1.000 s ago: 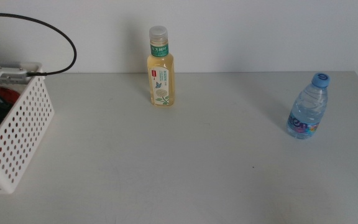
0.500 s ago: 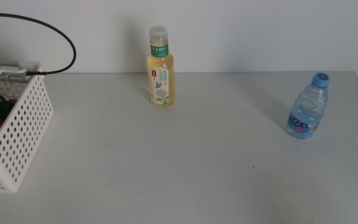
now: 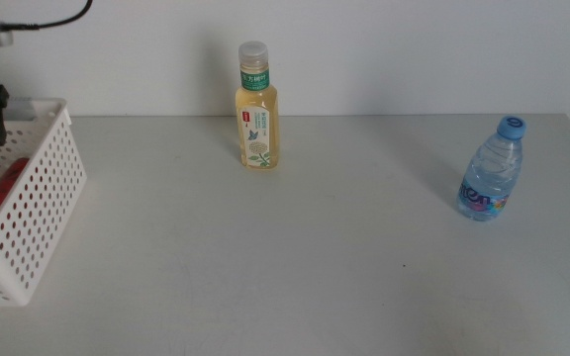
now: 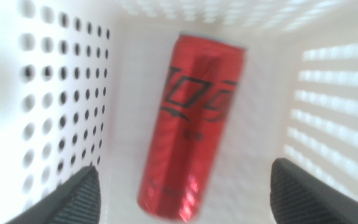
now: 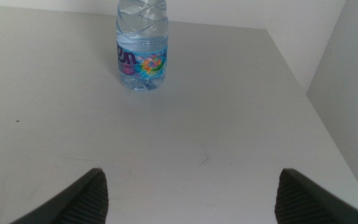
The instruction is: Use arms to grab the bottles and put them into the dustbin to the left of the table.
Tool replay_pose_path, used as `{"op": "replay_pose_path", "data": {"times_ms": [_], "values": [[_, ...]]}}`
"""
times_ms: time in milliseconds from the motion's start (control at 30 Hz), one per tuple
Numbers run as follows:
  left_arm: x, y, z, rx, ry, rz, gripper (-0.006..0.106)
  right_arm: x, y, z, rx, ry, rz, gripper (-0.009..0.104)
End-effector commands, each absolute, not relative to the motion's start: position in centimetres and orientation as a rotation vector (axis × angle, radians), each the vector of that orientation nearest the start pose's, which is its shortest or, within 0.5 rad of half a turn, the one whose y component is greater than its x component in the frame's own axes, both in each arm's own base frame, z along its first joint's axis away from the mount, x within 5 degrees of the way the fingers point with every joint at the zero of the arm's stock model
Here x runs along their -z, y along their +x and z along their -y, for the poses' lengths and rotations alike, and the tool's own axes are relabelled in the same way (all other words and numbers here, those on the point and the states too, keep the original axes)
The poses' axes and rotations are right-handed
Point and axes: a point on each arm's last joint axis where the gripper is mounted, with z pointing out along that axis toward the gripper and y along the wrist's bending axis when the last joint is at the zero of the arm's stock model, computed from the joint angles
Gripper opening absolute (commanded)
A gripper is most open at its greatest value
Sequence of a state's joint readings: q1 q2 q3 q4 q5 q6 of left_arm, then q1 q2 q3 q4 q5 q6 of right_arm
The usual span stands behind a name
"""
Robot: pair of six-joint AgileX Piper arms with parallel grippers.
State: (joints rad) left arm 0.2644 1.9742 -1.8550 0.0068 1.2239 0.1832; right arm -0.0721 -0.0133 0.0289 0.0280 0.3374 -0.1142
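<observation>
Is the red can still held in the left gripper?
No, the red can lies free on the floor of the white dustbin, with the left gripper open above it, its jaws wide apart on either side.

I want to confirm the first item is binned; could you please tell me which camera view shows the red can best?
The left wrist view: the red can lies on the dustbin floor, in full view between the open left claw jaws. The middle view shows only part of the can over the dustbin rim. The right wrist view shows none of it.
</observation>
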Motion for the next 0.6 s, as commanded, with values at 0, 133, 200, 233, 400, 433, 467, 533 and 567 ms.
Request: {"op": "replay_pose_path", "data": {"times_ms": [0,133,200,233,400,433,467,533,567], "values": [[-34.7,37.8,-8.7,-0.072,-0.108,-2.790,0.094,-18.4,5.3,0.4,0.130,-0.028,-1.740,0.075],[-36.6,34.9,-5.3,-0.052,-0.108,-2.714,0.094,-18.4,5.3,0.4,0.130,-0.028,-1.740,0.075],[-37.5,33.2,-3.9,-0.029,-0.135,-2.671,0.094,-18.4,5.3,0.4,0.130,-0.028,-1.740,0.075],[-37.9,32.5,-3.3,-0.018,-0.142,-2.657,0.094,-18.4,5.3,0.4,0.130,-0.028,-1.740,0.075],[-40.1,29.0,-0.5,-0.021,-0.058,-2.542,0.094,-18.4,5.3,0.4,0.130,-0.028,-1.740,0.075],[-40.4,28.4,0.0,-0.023,-0.034,-2.524,0.094,-18.4,5.3,0.4,0.130,-0.028,-1.740,0.075],[-40.9,27.8,0.4,-0.029,-0.009,-2.501,0.094,-18.4,5.3,0.4,0.130,-0.028,-1.740,0.075],[-41.7,26.6,1.2,-0.044,0.039,-2.460,0.094,-18.4,5.3,0.4,0.130,-0.028,-1.740,0.075],[-42.1,26.0,1.6,-0.047,0.058,-2.444,0.094,-18.4,5.3,0.4,0.130,-0.028,-1.740,0.075]]}}
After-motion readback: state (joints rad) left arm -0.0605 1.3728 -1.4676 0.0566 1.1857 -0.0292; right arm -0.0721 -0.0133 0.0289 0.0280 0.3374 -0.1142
